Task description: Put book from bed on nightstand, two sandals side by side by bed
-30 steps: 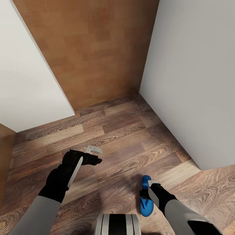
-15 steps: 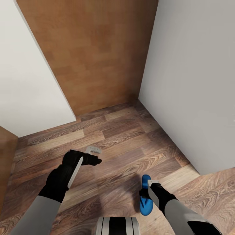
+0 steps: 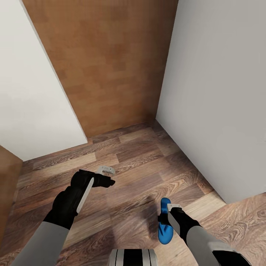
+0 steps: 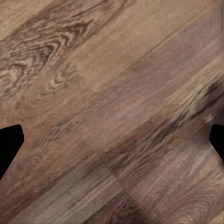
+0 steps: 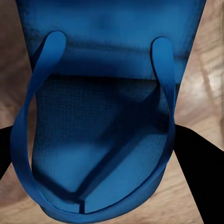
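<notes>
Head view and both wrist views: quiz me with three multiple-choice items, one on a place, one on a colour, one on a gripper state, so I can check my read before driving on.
1. Where is the sandal?
A. At the right gripper, over the wood floor
B. On a bed
C. At the left gripper

2. What colour is the sandal?
A. Red
B. Bright blue
C. Grey

3. What does the left gripper hold?
A. A book
B. A second sandal
C. Nothing; its fingers stand apart over bare floor

Answers:
1 A: the head view shows the sandal at the right gripper, with planks beneath it.
2 B: the right wrist view shows a blue sole and straps.
3 C: the left wrist view shows floor planks between the spread fingertips.
</notes>
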`<state>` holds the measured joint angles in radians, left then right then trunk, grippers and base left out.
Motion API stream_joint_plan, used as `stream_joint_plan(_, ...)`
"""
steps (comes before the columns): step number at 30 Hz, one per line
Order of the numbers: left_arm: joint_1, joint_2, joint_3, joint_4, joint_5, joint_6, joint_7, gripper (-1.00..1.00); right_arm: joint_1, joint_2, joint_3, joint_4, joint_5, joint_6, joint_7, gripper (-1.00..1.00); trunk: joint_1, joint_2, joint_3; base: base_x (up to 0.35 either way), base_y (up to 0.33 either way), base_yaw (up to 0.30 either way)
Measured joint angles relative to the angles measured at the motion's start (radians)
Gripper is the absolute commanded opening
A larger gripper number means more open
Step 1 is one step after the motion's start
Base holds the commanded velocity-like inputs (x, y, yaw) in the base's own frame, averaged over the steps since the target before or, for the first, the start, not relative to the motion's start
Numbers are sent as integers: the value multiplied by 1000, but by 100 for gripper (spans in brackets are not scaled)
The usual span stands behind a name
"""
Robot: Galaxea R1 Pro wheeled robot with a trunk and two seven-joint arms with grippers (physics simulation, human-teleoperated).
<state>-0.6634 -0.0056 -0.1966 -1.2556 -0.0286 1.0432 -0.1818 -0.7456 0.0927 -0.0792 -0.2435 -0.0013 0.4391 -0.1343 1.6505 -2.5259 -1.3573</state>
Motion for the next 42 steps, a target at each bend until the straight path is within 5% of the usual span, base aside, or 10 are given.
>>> stream_joint_plan(42,0,-2,-1,7,-5,-24,5,100,4,2,7,0,9,-2,1,-100,-19,10,163,0,0,0)
